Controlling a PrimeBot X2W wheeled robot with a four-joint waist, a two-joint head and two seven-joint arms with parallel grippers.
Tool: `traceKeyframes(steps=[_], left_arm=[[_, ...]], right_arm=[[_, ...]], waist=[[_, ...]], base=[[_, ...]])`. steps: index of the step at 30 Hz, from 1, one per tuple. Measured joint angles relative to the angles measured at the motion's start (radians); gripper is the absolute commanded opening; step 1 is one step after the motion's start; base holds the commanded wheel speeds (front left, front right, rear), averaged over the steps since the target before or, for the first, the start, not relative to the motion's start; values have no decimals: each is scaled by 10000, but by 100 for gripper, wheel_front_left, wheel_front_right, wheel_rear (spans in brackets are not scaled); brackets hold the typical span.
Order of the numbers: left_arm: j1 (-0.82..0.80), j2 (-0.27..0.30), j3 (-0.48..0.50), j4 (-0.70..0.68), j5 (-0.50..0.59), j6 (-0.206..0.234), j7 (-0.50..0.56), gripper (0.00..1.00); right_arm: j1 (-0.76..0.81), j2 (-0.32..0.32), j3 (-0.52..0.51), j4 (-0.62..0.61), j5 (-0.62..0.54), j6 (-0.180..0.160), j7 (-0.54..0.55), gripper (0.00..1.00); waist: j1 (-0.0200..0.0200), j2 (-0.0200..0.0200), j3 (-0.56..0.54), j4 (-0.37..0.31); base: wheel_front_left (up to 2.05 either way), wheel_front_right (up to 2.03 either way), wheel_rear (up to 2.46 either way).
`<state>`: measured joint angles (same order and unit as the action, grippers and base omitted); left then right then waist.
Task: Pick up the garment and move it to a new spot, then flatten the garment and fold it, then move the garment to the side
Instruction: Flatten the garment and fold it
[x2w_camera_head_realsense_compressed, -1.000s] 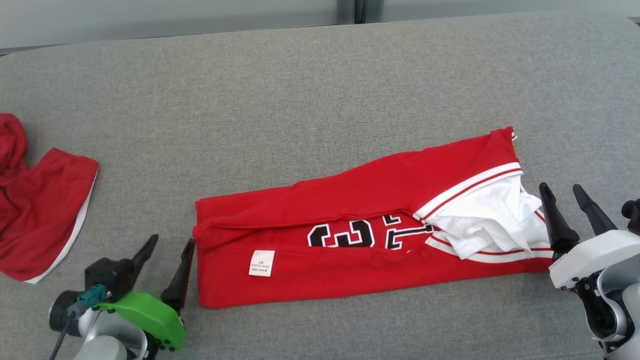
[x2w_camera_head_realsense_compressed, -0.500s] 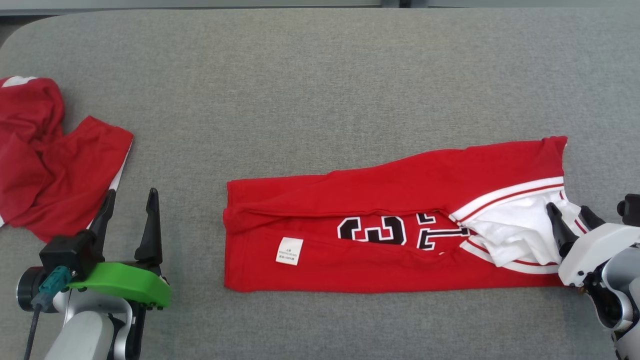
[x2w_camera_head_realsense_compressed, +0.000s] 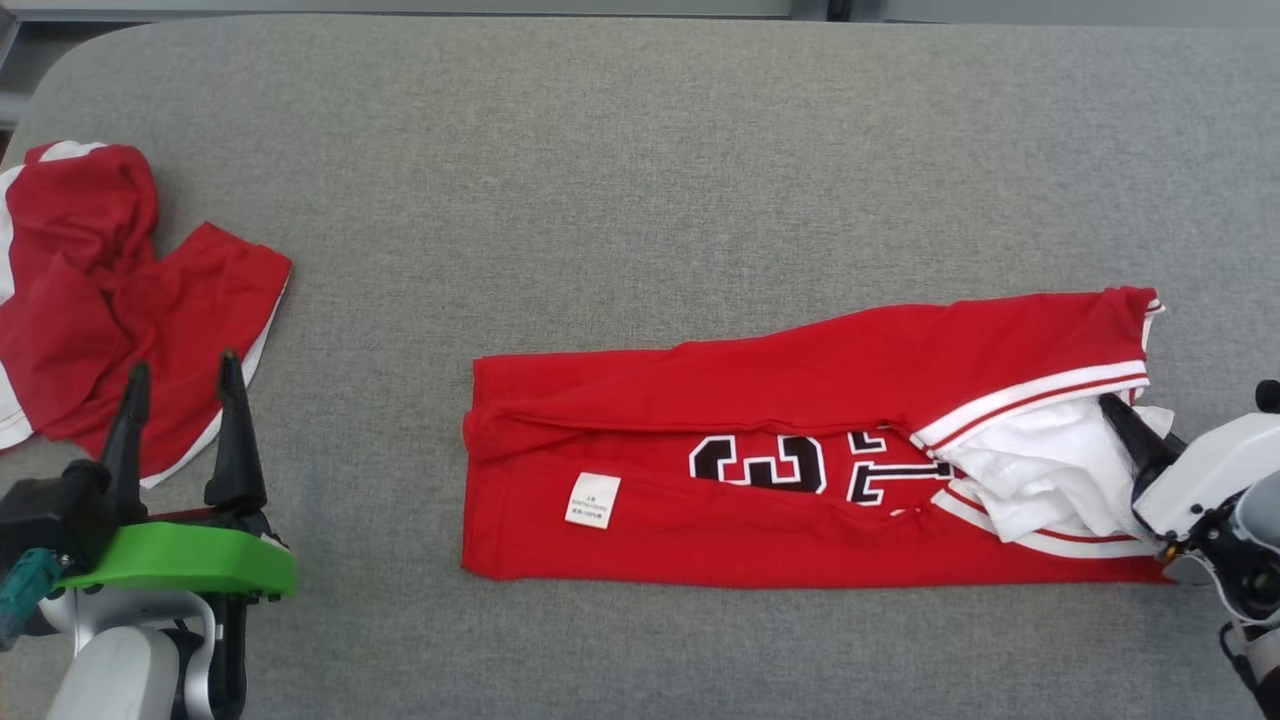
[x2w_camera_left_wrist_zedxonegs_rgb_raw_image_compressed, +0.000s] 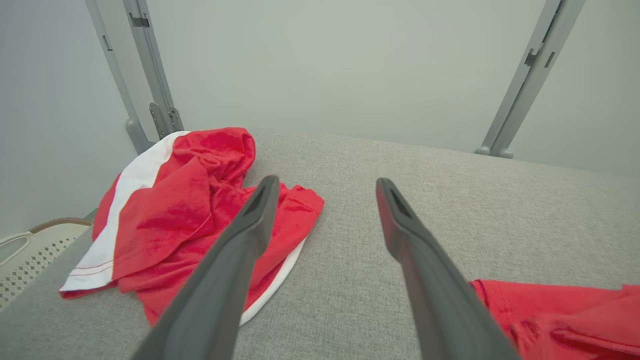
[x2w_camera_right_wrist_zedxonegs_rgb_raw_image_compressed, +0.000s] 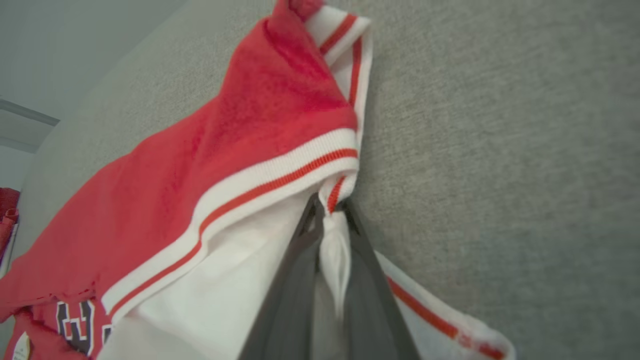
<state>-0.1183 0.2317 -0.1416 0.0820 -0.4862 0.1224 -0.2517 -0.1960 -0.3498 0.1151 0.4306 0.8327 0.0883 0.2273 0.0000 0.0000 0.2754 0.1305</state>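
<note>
The right hand is pinched shut on the garment, its two dark fingers pressed together around a fold of white cloth at the garment's right end. In the right wrist view that hand grips just below the white band with a red stripe, where the band bunches to a point between the fingertips. The garment is a red jersey lying folded into a long strip across the near right part of the grey surface, running left to right and rising slightly toward the far right corner. Black numerals edged in white show along its middle, and a small white label sits toward its near left end.

The left hand is at the near left, well apart from the jersey, its fingers spread wide with nothing between them. In the left wrist view the hand points toward the far edge, with the garment's left end just to its right. A second red garment with white panels lies crumpled at the far left, just beyond that hand.
</note>
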Motion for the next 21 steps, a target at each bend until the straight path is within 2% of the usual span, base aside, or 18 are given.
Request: traceKeyframes(steps=[2, 5, 9, 11, 12, 14, 17, 21], left_arm=[[17, -23, 196, -94, 33, 2, 0, 100], [147, -79, 441, -280, 151, 4, 0, 100], [377, -267, 663, -403, 215, 10, 0, 100], [506, -311, 746, -474, 247, 10, 0, 100], [621, -362, 777, -506, 249, 10, 0, 100], [661, -499, 777, -552, 249, 10, 0, 100], [685, -631, 719, -614, 307, 10, 0, 100], [843, -617, 796, -660, 336, 10, 0, 100]], right_arm=[[2, -257, -182, 2, 132, 0, 249, 0], [18, -1110, -732, -4, 128, -21, 389, 0], [74, -2575, -2002, -6, 123, -566, 380, 0], [204, -2989, -2364, -54, 153, -652, 479, 0], [255, -3020, -2353, -297, 334, -593, 721, 0], [257, -2708, -2033, -855, 698, -259, 1114, 0], [329, -1810, -1099, -2029, 1283, 201, 1645, 0], [409, -945, 637, -3396, 1072, 303, 2033, 0]], waist=[[0, 0, -44, -111], [0, 0, -118, -290], [0, 0, -220, -525], [0, 0, -278, -630], [0, 0, -338, -720], [0, 0, -403, -794], [0, 0, -488, -866], [0, 0, -508, -992]], base=[[0, 0, 0], [0, 0, 0], [0, 0, 0], [0, 0, 0], [0, 0, 0], [0, 0, 0], [0, 0, 0], [0, 0, 0]])
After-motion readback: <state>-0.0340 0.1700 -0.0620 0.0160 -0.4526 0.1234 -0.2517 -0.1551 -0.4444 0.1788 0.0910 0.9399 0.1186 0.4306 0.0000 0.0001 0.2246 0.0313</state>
